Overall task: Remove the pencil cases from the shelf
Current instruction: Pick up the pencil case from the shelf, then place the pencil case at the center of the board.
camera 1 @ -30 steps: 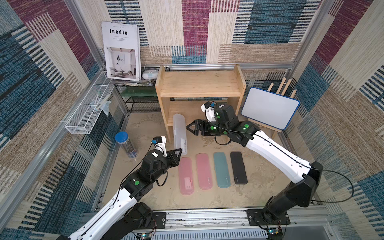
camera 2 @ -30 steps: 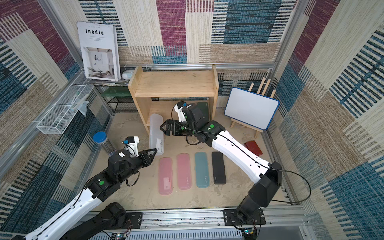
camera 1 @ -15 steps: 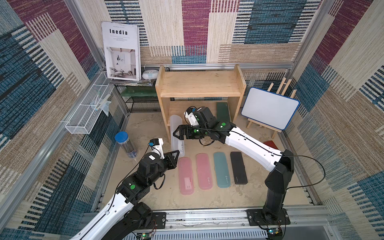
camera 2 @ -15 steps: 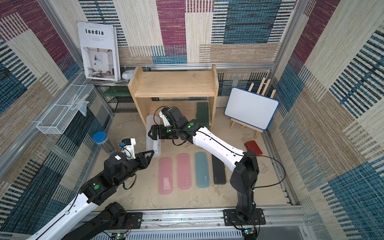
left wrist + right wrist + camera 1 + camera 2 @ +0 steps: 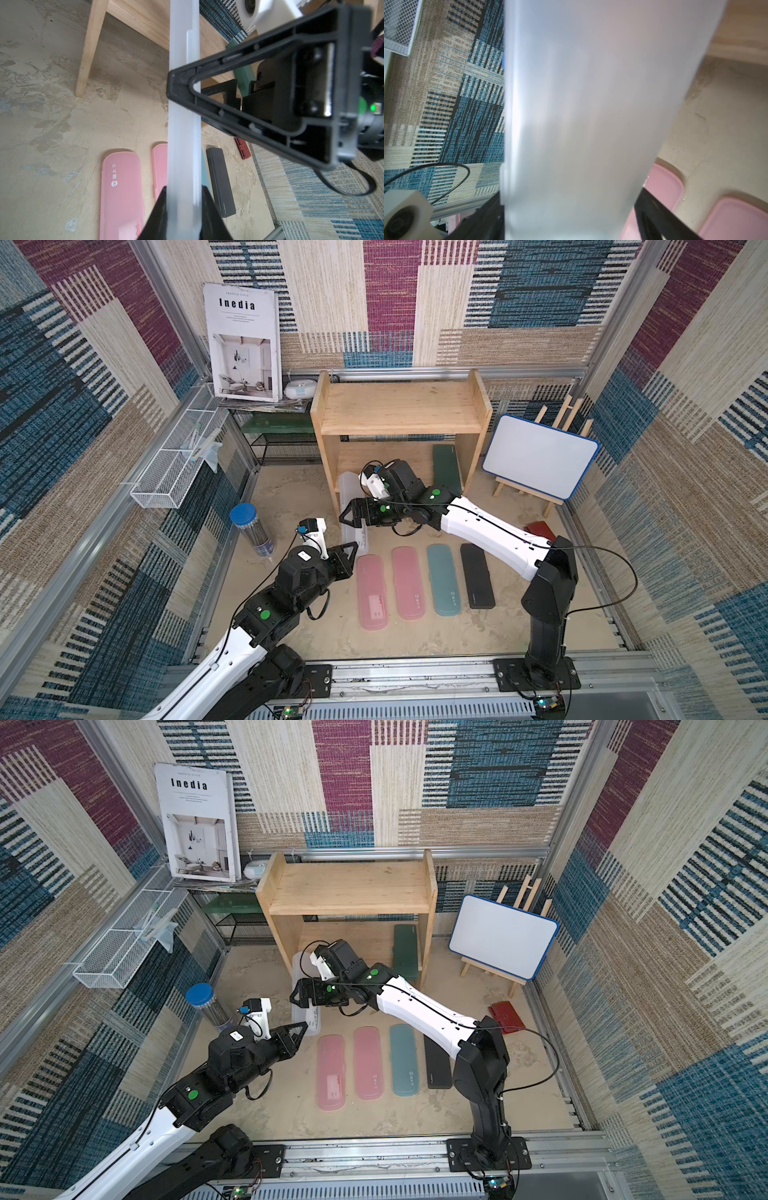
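Right jaws (image 5: 348,518) have swung across and clasp the frosted case (image 5: 348,490); left jaws (image 5: 355,548) pinch its end.

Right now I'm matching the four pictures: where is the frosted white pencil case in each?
In a top view: frosted white pencil case, between the left panel of the shelf and the pink pencil cases.
In a top view: same place.
Left wrist: long strip through the centre.
Right wrist: fills the middle.
Shared landmark: the pink pencil cases.
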You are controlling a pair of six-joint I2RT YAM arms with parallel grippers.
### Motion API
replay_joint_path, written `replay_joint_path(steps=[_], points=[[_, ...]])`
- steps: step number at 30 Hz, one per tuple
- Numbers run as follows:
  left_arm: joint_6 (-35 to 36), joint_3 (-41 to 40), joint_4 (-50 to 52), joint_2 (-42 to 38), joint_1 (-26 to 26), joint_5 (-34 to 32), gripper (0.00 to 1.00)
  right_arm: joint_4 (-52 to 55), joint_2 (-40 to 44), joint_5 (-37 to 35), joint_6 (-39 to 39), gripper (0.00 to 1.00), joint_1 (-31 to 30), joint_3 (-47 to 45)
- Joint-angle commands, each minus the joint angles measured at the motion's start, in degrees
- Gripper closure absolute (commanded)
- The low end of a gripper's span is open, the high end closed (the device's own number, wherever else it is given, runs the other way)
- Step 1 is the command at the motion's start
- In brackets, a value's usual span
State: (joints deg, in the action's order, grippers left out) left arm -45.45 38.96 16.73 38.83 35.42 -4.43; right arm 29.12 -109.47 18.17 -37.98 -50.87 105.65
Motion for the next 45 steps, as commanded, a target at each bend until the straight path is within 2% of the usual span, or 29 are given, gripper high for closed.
replay_joint_path(steps=[1, 2, 6, 7, 9, 12, 16, 20, 25, 27, 30, 41, 45], points=[[0.89, 0.24, -0.84, -0.62, -0.05, -0.65, 0.88, -1.51, 0.24, 0.05, -0.31, 0.26, -0.02, 0.0], [0.89, 0.29, -0.51, -0.81, 0.0, -1.04, 0.83, -1.5, 0.45, -0.02, -0.19, 0.29, -0.08, -0.09], [0.38, 0.89, 3.25, -2.13, 0.0, -5.13, 0.43, -0.44, 2.4, -2.01, 0.68, 0.31, -1.15, -0.76], [0.33, 1.07, 4.6, -2.63, -0.06, -6.57, 0.36, -0.03, 3.17, -2.97, 1.08, 0.31, -1.65, -1.45], [0.35, 1.64, 7.68, -4.72, -0.02, -10.7, 0.28, 0.58, 5.67, -4.8, 1.41, 0.3, -2.59, -4.69], [1.25, 1.24, 10.46, -10.47, -0.01, -18.27, 0.22, -0.95, 10.61, -6.19, 0.17, 0.29, -3.81, -13.19], [4.97, 2.95, 14.12, -16.0, -0.11, -27.91, 0.17, -5.01, 14.76, -5.17, -4.04, 0.27, -6.04, -23.87], [7.73, 8.8, 20.09, -12.47, -0.17, -32.94, 0.15, -9.83, 11.63, -1.57, -7.97, 0.26, -9.23, -26.4], [7.25, 12.72, 22.91, -6.89, -0.11, -33.63, 0.14, -8.88, 2.12, -0.46, -9.43, 0.25, -12.11, -17.37], [6.61, 12.43, 22.62, -6.75, -0.13, -33.83, 0.14, -6.15, -2.41, -1.96, -11.74, 0.24, -12.73, -13.18], [5.33, 11.56, 22.98, -7.73, -0.12, -34.03, 0.14, -6.44, -6.53, -2.34, -16.03, 0.23, -13.44, -12.31], [4.75, 10.01, 26.07, -10.0, -0.17, -32.95, 0.12, 0.47, -17.26, -8.39, -17.82, 0.21, -15.84, -1.97], [4.3, 9.83, 26.55, -9.89, -0.23, -32.33, 0.12, 2.19, -18.24, -11.02, -17.65, 0.21, -15.92, -1.76]])
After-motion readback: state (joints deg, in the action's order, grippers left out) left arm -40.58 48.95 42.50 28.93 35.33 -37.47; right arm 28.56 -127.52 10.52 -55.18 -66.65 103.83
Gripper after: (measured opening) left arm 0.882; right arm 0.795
